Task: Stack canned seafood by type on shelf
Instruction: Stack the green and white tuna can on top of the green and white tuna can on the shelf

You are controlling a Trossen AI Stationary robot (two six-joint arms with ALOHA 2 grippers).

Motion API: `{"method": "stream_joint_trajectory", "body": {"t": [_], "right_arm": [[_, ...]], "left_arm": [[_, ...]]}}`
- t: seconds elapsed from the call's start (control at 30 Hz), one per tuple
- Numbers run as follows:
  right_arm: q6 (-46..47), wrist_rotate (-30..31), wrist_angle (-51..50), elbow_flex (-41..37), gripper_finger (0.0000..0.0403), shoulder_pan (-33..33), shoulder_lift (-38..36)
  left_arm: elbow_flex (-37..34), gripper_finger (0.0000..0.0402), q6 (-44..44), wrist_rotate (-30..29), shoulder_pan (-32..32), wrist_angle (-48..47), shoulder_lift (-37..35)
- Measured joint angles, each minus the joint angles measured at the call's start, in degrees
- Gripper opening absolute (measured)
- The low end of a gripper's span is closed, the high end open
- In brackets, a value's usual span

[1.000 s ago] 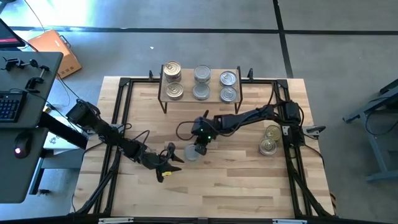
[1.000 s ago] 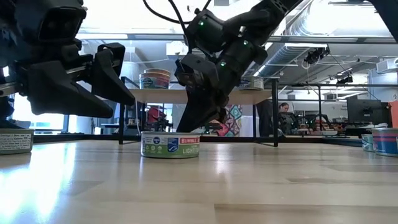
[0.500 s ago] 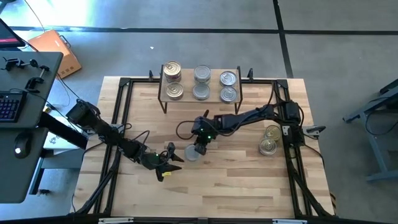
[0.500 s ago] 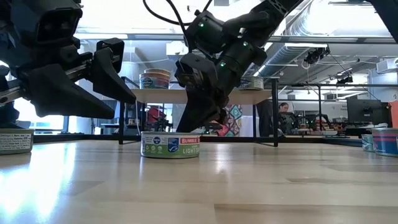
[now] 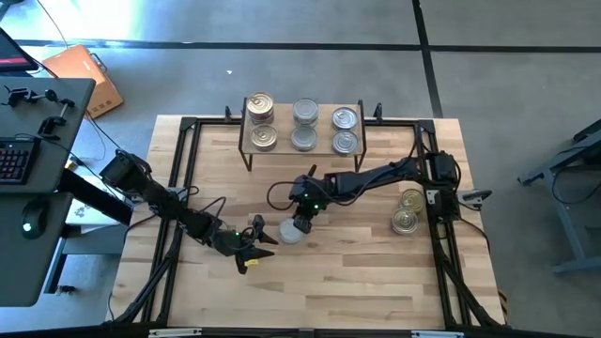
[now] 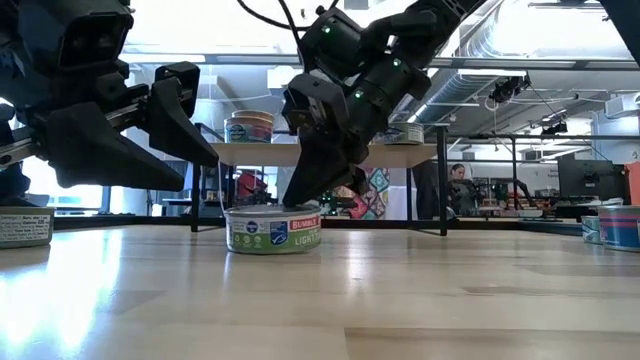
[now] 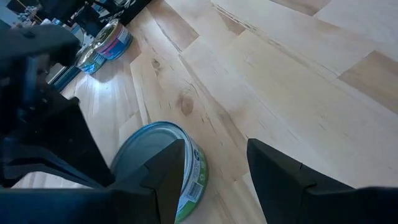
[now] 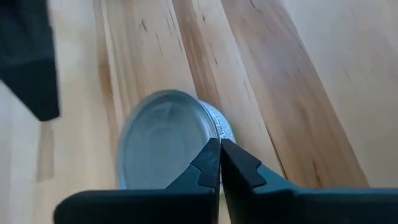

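One tin [image 5: 286,234] with a silvery lid and a green label [image 6: 273,231] stands on the table's middle. My right gripper [image 5: 299,225] is shut and pulls up at its lid's rim. My left gripper [image 5: 261,242] is open just to the table's left of this tin, one finger close beside its wall [image 7: 189,180]; I cannot tell whether it touches. The shelf [image 5: 282,124] stands at the far edge with six tins on top in three pairs. Two gold-lidded tins [image 5: 407,211] sit on the table at the right. My right gripper has its shut fingertips [image 6: 300,203] on the tin's lid close to its rim [image 8: 208,134], on the side toward the table's right. The fingers slant down from above and from the far right. The tin is tipped, with its far side raised off the table.
Another tin [image 6: 25,226] shows at the low view's left edge. Black frame rails [image 5: 183,169] run along the table's sides. Bare wood lies between the middle tin and the near edge [image 5: 319,291]. A desk with a keyboard [image 5: 14,160] stands left of the table.
My right gripper has risen a little, its shut tips pulling up at the rim of the tin's lid. The tin has tipped where it stood.
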Motion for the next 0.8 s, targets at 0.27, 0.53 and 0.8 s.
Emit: {"method": "stream_joint_trajectory", "body": {"t": [0.27, 0.53, 0.8], "right_arm": [[1.46, 0.88, -0.79, 0.07, 0.0000, 0.13, -1.53], [3.08, 2.55, -2.68, 0.07, 0.0000, 1.51, -0.87], [2.98, 8.61, -4.16, 0.15, 0.0003, 3.44, -0.43]], "left_arm": [[-0.02, 0.0168, 0.83, -0.15, 0.02, 0.71, 0.20], [-0.02, 0.0168, 1.05, -0.81, 0.02, 0.86, 0.20], [-0.02, 0.0168, 1.09, -0.90, 0.02, 1.10, 0.20]]}}
